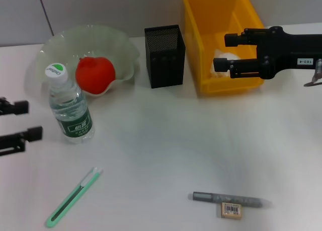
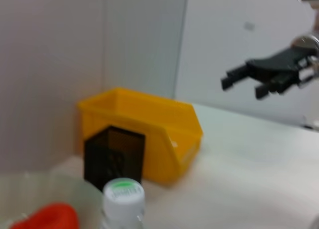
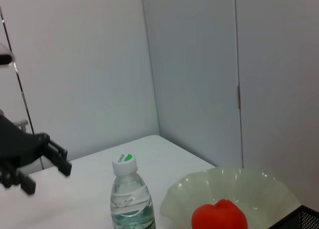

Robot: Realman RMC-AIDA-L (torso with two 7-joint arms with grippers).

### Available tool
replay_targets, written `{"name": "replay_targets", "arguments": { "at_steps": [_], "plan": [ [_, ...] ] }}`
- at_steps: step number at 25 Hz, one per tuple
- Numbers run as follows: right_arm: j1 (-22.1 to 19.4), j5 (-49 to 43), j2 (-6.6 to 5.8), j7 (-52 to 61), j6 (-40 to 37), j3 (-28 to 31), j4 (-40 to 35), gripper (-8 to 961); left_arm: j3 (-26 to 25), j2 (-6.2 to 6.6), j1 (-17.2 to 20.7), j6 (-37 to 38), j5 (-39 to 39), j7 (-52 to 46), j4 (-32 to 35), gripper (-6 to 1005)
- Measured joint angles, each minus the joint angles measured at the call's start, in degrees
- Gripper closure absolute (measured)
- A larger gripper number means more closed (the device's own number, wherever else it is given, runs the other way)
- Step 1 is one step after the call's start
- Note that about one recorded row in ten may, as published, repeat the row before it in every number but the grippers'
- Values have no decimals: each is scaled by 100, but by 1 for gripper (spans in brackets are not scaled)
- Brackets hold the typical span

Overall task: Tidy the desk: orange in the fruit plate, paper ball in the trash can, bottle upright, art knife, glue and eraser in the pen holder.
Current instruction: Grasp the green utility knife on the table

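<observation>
The orange (image 1: 94, 74) lies in the pale green fruit plate (image 1: 123, 45) at the back left. The bottle (image 1: 70, 105) stands upright in front of the plate. A white paper ball (image 1: 225, 57) rests inside the yellow trash can (image 1: 201, 34). My right gripper (image 1: 220, 52) hovers open and empty over that bin. My left gripper (image 1: 30, 120) stands open at the left edge, beside the bottle. The green art knife (image 1: 73, 197), grey glue (image 1: 229, 198) and eraser (image 1: 231, 210) lie on the desk near the front. The black mesh pen holder (image 1: 164, 56) stands between plate and bin.
In the left wrist view the bin (image 2: 149, 134), pen holder (image 2: 114, 156) and bottle cap (image 2: 123, 194) show, with the right gripper (image 2: 244, 82) beyond. The right wrist view shows the bottle (image 3: 130, 194), plate (image 3: 259, 181), orange (image 3: 219, 214) and left gripper (image 3: 45, 171).
</observation>
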Motion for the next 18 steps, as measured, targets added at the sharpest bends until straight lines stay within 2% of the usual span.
{"name": "replay_targets", "arguments": {
  "at_steps": [2, 4, 8, 18],
  "plan": [
    [33, -34, 0, 1, 5, 1, -1, 198, 0, -36, -61, 22, 153, -9, 3, 333],
    [70, -37, -8, 22, 6, 1, -4, 198, 25, -167, -252, 84, 670, -51, 8, 333],
    [181, -180, -11, 125, 6, 1, -57, 197, 183, -247, -361, 93, 1002, -57, 7, 333],
    [342, -393, -9, 328, 17, 18, -86, 197, 345, -265, -391, 59, 993, -77, -9, 333]
  ]
}}
